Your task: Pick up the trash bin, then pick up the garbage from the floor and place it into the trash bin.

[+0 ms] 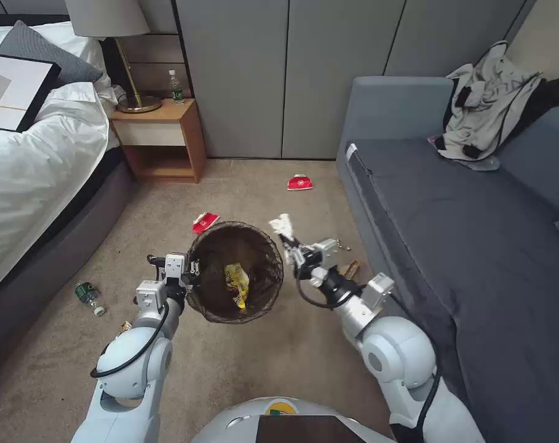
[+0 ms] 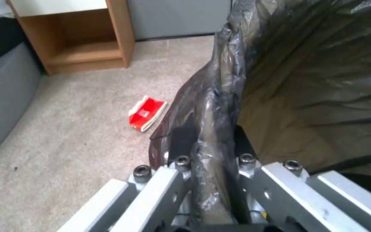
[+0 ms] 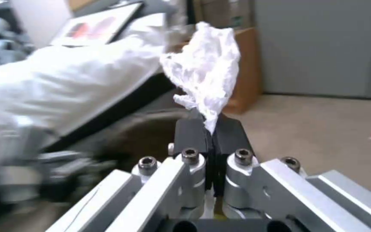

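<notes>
I hold the bin (image 1: pixel 235 272) up off the carpet with my left claw (image 1: pixel 192 269), which is clamped on the rim at the bin's left side, with the brown bag (image 2: pixel 220 106) squeezed between its pads. The bin looks light, but the bag is thin and slippery, so I judge the hold must keep both plastic wall and liner together; a pinch on the liner alone could slide. A yellow wrapper (image 1: pixel 237 284) already lies inside.

My right claw (image 1: pixel 289 242) is closed on the tissue (image 3: pixel 204 71), pinching only its lower tip, and the rest stands up loose above the pads. It is very soft and weighs almost nothing, so I think it may stick to the pads when I let go, or drift aside as it falls. The tissue is now just beside the bin's right rim, a little outside the opening, a little above rim height.

More garbage waits on the floor: one red carton (image 1: pixel 205 221) just behind the bin, another carton (image 1: pixel 300 182) further away near the sofa (image 1: pixel 463 234), and a bottle (image 1: pixel 89 296) on the carpet to my left, near the bed (image 1: pixel 39 166). The cartons look flat and stiff, best taken by an edge. The bottle is round and may roll, so I would take it across the body.
</notes>
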Robot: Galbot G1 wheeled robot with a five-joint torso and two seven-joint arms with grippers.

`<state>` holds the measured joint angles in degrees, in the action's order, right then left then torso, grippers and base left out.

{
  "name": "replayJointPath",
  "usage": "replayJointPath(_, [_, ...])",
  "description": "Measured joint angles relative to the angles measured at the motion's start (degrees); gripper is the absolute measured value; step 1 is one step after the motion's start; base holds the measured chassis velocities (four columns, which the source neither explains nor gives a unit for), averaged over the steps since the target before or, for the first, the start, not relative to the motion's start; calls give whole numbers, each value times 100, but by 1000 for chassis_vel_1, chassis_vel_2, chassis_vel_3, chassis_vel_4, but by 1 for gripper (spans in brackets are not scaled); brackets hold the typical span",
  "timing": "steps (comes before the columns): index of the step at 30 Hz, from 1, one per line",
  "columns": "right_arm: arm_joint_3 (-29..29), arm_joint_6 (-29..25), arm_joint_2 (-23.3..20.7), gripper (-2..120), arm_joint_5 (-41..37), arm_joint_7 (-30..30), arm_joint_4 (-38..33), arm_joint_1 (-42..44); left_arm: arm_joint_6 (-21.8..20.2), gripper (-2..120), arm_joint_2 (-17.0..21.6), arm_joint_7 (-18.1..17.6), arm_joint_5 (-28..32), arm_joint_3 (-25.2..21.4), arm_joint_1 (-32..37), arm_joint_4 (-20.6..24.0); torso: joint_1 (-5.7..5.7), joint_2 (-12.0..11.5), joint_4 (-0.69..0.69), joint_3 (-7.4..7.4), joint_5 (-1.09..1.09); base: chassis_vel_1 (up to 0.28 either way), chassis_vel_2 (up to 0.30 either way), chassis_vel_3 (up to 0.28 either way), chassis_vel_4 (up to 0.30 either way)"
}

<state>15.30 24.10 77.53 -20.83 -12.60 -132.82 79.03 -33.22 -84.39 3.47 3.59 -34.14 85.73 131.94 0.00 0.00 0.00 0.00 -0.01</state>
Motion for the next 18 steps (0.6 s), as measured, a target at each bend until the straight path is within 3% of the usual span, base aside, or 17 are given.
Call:
replayJointPath(7, [-908,107,-71,0,-4,203,275,-301,-29,3,10,-23,22,8,-9,-39,0,0,0,0,0,0,0,0,0])
replayJointPath(12, [-1136,156,-66,-2,138,340,522,-453,-32,3,-1,-25,38,12,-11,-75,0,0,0,0,0,0,0,0,0])
replayJointPath(18, [-1238,209,-14,21,137,653,658,-637,-50,3,-16,-15,37,46,-1,-44,0,0,-1,0,0,0,0,0,0])
